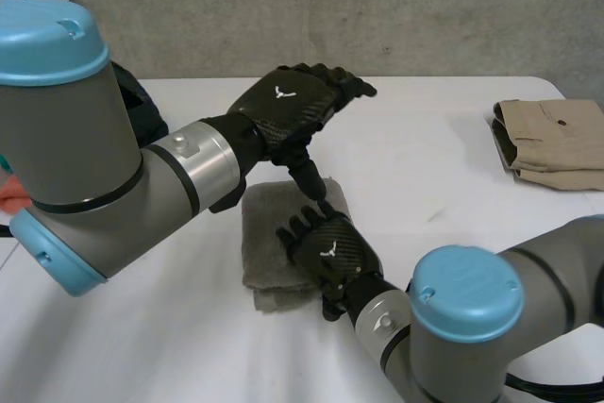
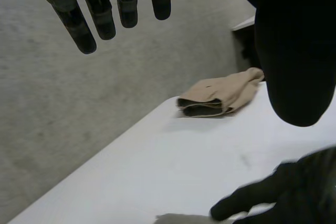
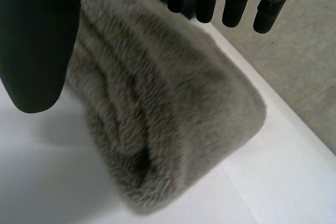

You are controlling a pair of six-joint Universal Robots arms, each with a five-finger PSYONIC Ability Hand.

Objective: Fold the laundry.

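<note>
The folded grey towel [image 1: 264, 243] lies on the white table [image 1: 425, 167] just in front of the rig. Seen from the head camera, its long axis runs from 12 to 6 o'clock.

My right hand [image 1: 330, 252] is the nearer one. It sits over the towel's 4 o'clock part, palm down, with the forearm coming in from 5 o'clock. Through its wrist camera I see the fingers straight and set apart from the thumb, gripping nothing, with the towel's pile under the palm. I can't tell for sure whether the palm rests on the cloth or hovers just off it.

My left hand [image 1: 288, 106] hangs above the towel's 12 o'clock edge, raised off the table. Its fingers stretch toward 2 o'clock and its thumb points down at the far corner near 1 o'clock. It is open too and holds nothing.

A folded beige garment [image 1: 552, 139] lies well apart at 2 o'clock from the towel, near the table's edge.

I judge the towel close to done. The coming move turns on one fact: the cloth is directly under the right hand and at 6 o'clock from the left. So pressing it flat or taking hold falls to the right hand, while the left would have to drop straight down to help.
</note>
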